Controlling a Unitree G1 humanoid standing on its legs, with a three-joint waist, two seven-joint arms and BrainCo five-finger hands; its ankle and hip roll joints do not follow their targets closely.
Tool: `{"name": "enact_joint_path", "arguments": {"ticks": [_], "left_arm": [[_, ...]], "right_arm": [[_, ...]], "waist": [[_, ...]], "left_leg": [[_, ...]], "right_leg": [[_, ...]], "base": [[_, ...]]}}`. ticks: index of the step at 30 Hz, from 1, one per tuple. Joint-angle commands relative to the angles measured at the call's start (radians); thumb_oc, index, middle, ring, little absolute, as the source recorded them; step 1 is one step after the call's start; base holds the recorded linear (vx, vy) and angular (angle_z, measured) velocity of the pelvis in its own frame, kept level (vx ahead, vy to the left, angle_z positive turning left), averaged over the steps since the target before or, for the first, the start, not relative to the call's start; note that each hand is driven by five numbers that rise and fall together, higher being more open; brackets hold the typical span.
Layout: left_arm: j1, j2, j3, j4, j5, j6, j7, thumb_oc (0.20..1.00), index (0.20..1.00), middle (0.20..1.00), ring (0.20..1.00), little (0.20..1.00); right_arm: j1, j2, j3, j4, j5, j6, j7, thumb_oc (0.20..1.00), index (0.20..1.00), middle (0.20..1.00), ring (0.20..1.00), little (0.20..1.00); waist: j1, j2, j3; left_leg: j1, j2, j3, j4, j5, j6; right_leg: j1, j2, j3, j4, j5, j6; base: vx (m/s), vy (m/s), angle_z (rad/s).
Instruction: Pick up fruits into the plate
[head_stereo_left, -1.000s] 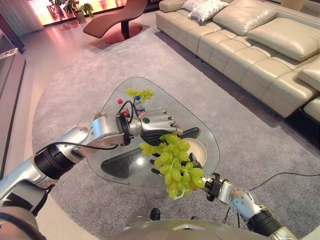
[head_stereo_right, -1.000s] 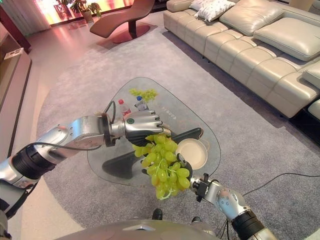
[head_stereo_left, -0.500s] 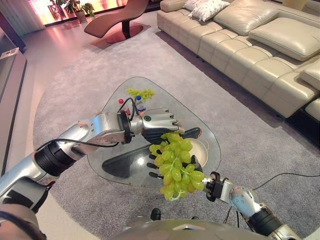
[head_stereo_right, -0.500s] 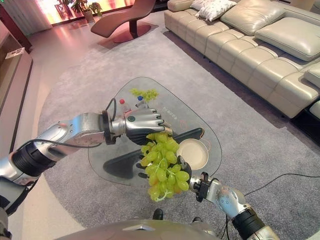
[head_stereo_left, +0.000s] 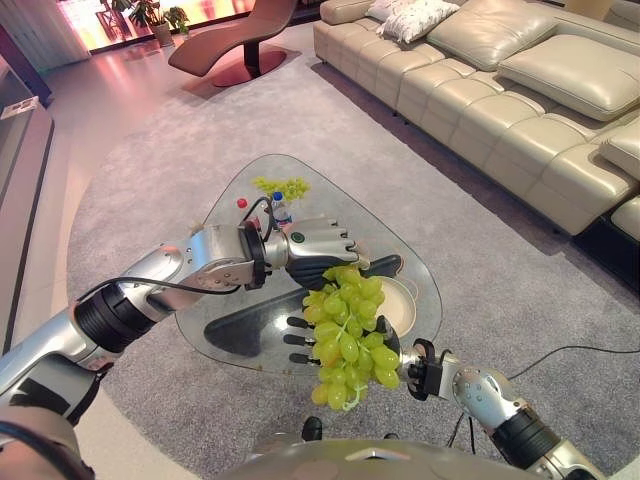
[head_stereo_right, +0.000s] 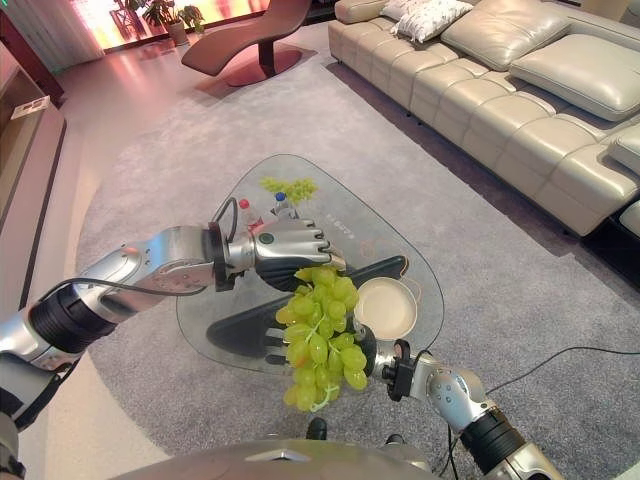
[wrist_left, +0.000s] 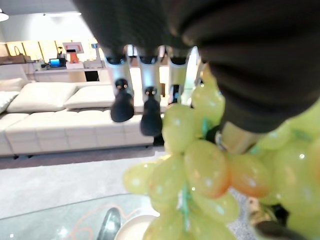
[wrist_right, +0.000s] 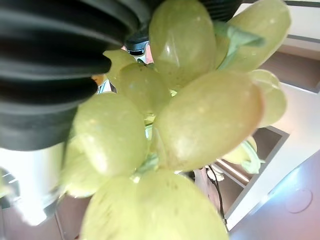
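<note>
Now the green grape bunch (head_stereo_left: 345, 335) hangs lower and nearer the table's near edge than a second ago, though its top sat about as close to the plate then; the right hand (head_stereo_left: 305, 338) beneath it has slid further out toward the robot's left, fingers now showing clear of the fruit. The left hand (head_stereo_left: 318, 245) has barely moved.

Landmark: glass table (head_stereo_left: 240, 215), a rounded triangle of clear glass on a dark curved base, standing on grey carpet.
- Grape bunch: oval, glossy, yellow-green grapes on a green stem, hanging above the table's near edge, beside the plate.
- Plate (head_stereo_right: 386, 307): round, cream, with a rim; on the table's right part, nothing on it.
- Second grape bunch (head_stereo_left: 282, 186): smaller, lying at the table's far end.
- Two bottles (head_stereo_right: 262, 210): clear plastic, one red cap, one blue cap, upright just nearer than that far bunch.

Left hand: reaches across over the table's middle, back of hand up, fingers curled down, pinching the top of the hanging bunch. Left wrist view shows its dark fingertips (wrist_left: 122, 106) bent beside the grapes.

Right hand: comes up from below the table's near edge, palm up under the bunch, fingers straight and spread, cradling the grapes.
</note>
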Motion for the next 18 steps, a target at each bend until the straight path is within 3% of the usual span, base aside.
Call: {"name": "enact_joint_path", "arguments": {"ticks": [1,18], "left_arm": [[-0.086,-0.023,0.005,0.069,-0.037,0.002,0.007,0.2,0.2,0.2,0.2,0.2],[-0.055,-0.022,0.022,0.068,-0.029,0.002,0.007,0.2,0.2,0.2,0.2,0.2]], "right_arm": [[-0.076,0.06,0.022,-0.132,0.051,-0.068,0.047,0.2,0.2,0.2,0.2,0.2],[-0.068,0.066,0.017,-0.124,0.071,-0.059,0.031,0.2,0.2,0.2,0.2,0.2]], "waist": [[0.024,-0.024,-0.004],[0.029,-0.023,0.001]], "left_leg": [[0.085,-0.007,0.141,0.022,-0.159,0.002],[0.087,-0.008,0.139,0.025,-0.16,0.004]], "right_leg": [[0.008,-0.02,0.043,0.012,-0.041,0.068],[0.01,-0.02,0.042,0.016,-0.044,0.066]], "base": [[0.0,0.0,0.0],[0.0,0.0,0.0]]}}
